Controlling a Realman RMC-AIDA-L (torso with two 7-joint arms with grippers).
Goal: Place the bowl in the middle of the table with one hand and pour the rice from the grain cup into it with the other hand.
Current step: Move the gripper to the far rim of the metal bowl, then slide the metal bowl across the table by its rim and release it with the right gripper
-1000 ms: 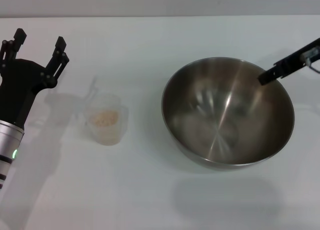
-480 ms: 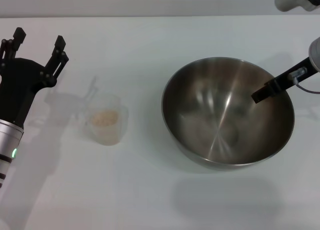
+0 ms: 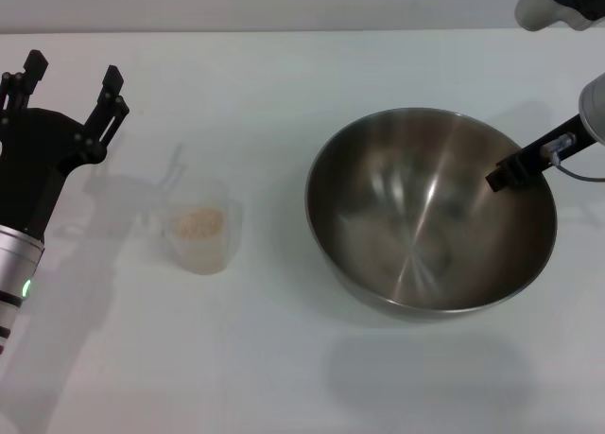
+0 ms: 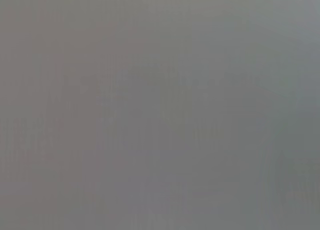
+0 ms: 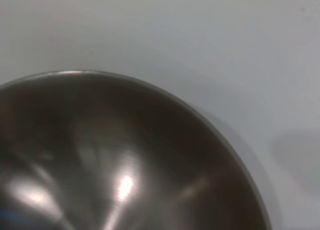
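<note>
White table (image 3: 284, 358) holds bowl (image 3: 430, 212), right gripper (image 3: 506, 174) over its rim (spread unclear); left gripper (image 3: 71, 79) spread wide.

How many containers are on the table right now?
2: the bowl stands on the robot's right side of the table; the grain cup with rice stands to its left. No others show.
</note>
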